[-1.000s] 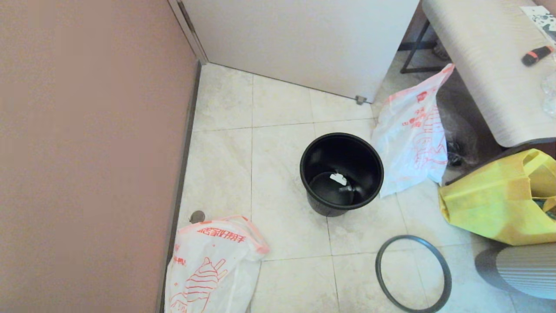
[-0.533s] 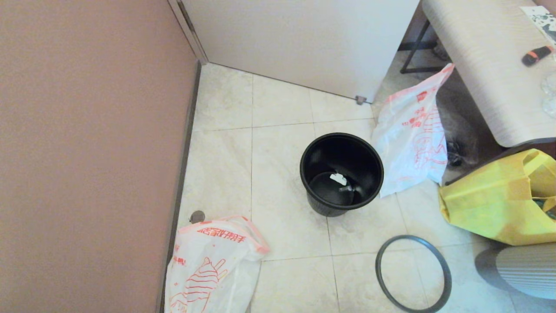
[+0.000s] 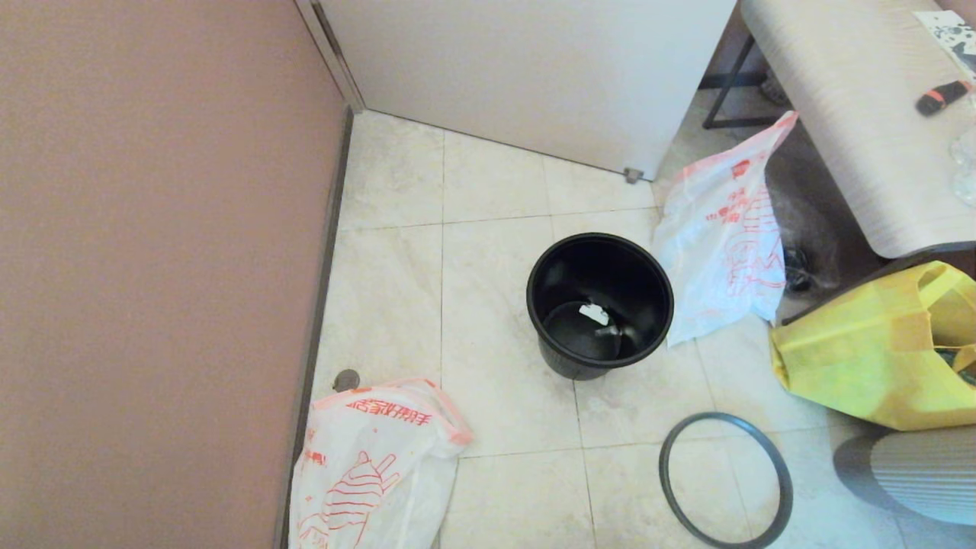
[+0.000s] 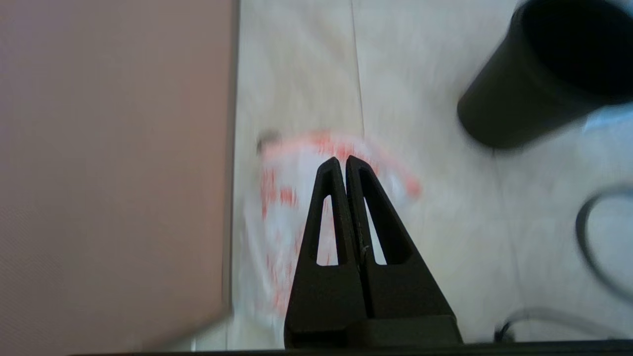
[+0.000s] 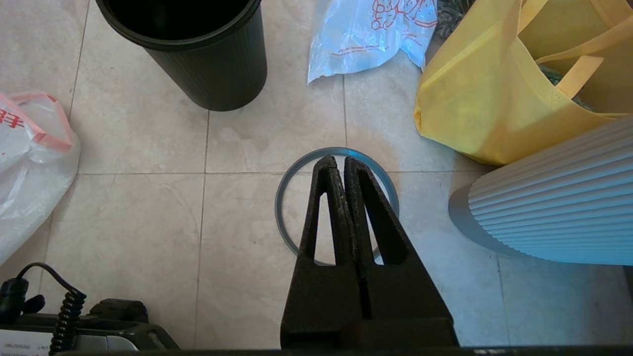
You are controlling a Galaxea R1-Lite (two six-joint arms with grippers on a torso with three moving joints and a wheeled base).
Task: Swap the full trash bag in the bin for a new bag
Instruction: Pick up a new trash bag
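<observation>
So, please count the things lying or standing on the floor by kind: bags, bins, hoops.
White printed plastic bags: 2, one bulky by the wall, one limp behind the bin
Big yellow bag: 1
Round black plastic bin: 1
Thin dark grey hoop: 1
Total: 5

Both the left gripper point(image 4: 344, 159) and right gripper point(image 5: 338, 159) are showing matte black, tapered fingers point(image 5: 316, 217) with long triangular cut-outs; a coiled black cable point(image 5: 64, 316) is trailing nearby.

Below the right gripper point(image 5: 343, 160) lies the hoop point(image 5: 336, 202) on bare tile; the yellow bag point(image 5: 474, 94) and ribbed white cylinder point(image 5: 554, 207) crowd one side, the bin point(image 5: 207, 59) stands ahead
</observation>
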